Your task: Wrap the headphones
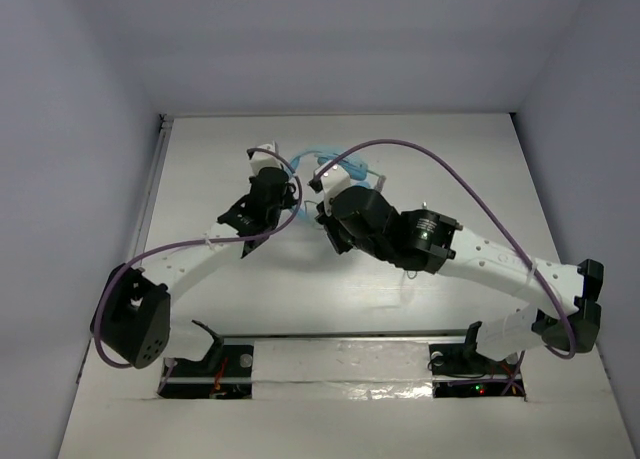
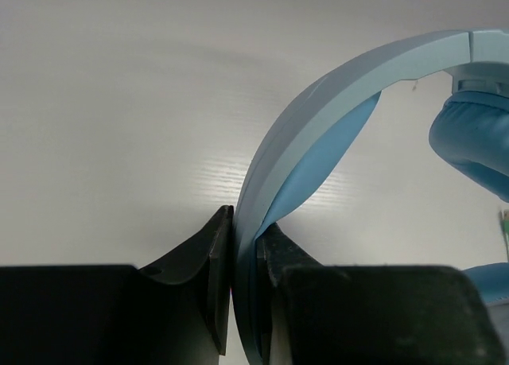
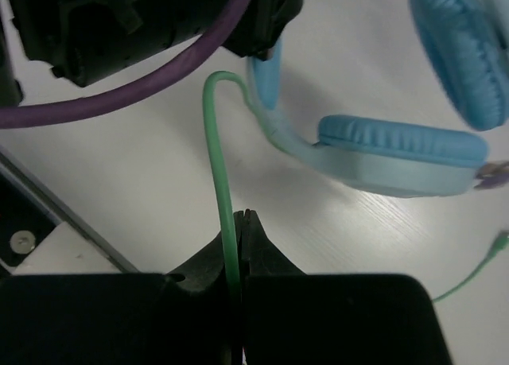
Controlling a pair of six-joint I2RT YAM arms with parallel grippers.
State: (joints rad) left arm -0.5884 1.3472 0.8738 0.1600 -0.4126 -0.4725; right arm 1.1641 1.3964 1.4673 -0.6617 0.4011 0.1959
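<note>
The light blue headphones (image 1: pixel 312 159) are held up above the white table between my two grippers. My left gripper (image 2: pixel 245 222) is shut on the curved headband (image 2: pixel 318 118), which rises from the jaws toward an earcup (image 2: pixel 477 142). In the top view this left gripper (image 1: pixel 273 191) sits just left of the headphones. My right gripper (image 3: pixel 241 218) is shut on the thin green cable (image 3: pixel 213 142), which arches up to the headband beside one padded earcup (image 3: pixel 398 146). A second earcup (image 3: pixel 461 47) lies further off. The cable's loose end (image 3: pixel 477 269) trails on the table at the right.
A thick purple robot cable (image 3: pixel 119 95) crosses under the left arm's black body (image 3: pixel 159 15), close to the green cable. Another purple cable (image 1: pixel 470 194) loops over the right arm. White walls enclose the table; a metal rail (image 1: pixel 340 337) runs along the near edge.
</note>
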